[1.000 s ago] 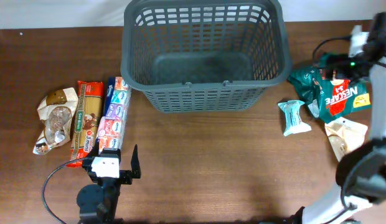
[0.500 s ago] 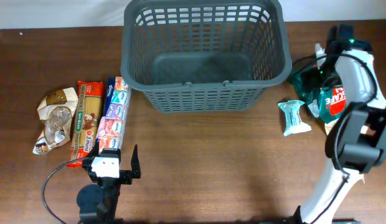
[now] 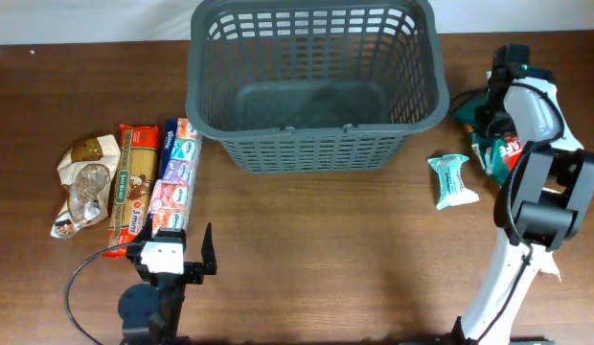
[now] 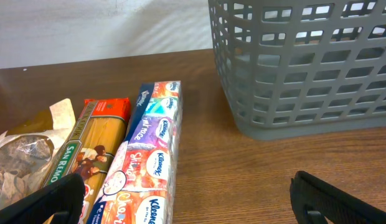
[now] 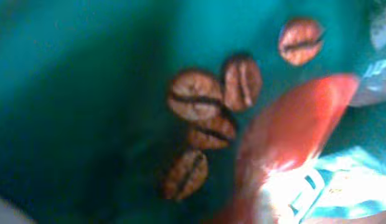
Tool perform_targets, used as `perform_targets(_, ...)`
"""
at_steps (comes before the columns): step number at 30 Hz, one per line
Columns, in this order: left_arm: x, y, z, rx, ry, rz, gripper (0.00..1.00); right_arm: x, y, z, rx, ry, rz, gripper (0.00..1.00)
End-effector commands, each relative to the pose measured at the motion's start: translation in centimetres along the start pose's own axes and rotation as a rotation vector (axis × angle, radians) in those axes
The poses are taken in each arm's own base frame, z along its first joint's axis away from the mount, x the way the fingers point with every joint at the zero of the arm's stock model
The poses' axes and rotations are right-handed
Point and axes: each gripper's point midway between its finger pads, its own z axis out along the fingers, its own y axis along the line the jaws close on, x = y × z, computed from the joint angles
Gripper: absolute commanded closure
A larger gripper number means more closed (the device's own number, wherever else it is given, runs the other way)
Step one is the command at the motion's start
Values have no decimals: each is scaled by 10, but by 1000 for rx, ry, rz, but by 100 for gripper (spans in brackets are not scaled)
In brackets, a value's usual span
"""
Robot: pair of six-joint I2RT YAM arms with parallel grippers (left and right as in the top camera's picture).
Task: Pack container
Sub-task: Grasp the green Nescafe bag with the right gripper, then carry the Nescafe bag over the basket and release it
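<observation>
**While poised at the coffee, yet to pack a thing**

Nearest the front edge of the table [image 3: 326, 268], finds the left gripper [image 3: 171, 244] parked, fingers spread wide and gripping nothing. Just beyond it, lines up three packets side by side, well left of centre: tissues [image 3: 174, 177], spaghetti [image 3: 131, 182] and, outermost, a crumpled paper bag [image 3: 81, 187]. Leaves all three untouched.

Across on the right, shows a small teal packet [image 3: 453, 180] lying alone on the wood, near the basket's right corner but apart from it. Farther back, puts the right gripper [image 3: 492, 113] low over the coffee bag [image 3: 468, 120], close enough to fill the wrist view with printed beans on green and a patch of red. Cannot tell that pincer's state, whether open, closed or gripping, for want of visible fingers in the wrist view and with the arm [image 3: 538, 105] in the way from overhead.

At the far middle of the table, places the basket [image 3: 316, 149] upright, floor bare, holding nothing.

Counts as barely begun on that evidence: zero packets in, six visible outside. Suggests the coffee bag as first pick, then the teal packet, with the three left-hand packets falling to the left gripper.
</observation>
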Motion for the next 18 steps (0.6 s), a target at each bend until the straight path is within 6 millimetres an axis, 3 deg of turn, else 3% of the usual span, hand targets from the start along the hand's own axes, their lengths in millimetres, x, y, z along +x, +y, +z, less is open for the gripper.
perform_targets(1, 0, -2, 0, 11, -6, -12, 1, 35, 53, 54, -168, 154, 28, 96)
perform_targets(5, 0, -2, 0, 11, -6, -12, 1, 32, 56, 38, -235, 146, 62, 96)
perform_targets(9, 0, -2, 0, 11, -6, -12, 1, 15, 28, -2, -215, 84, 91, 96)
perform_targets(12, 0, -2, 0, 11, -6, -12, 1, -9, -4, -58, -201, -27, 139, 96)
perform_targets(14, 0, -2, 0, 11, -6, -12, 1, -29, -41, -129, -177, -177, 188, 96)
perform_targets(18, 0, -2, 0, 11, -6, -12, 1, -41, -82, -245, -143, -435, 245, 96)
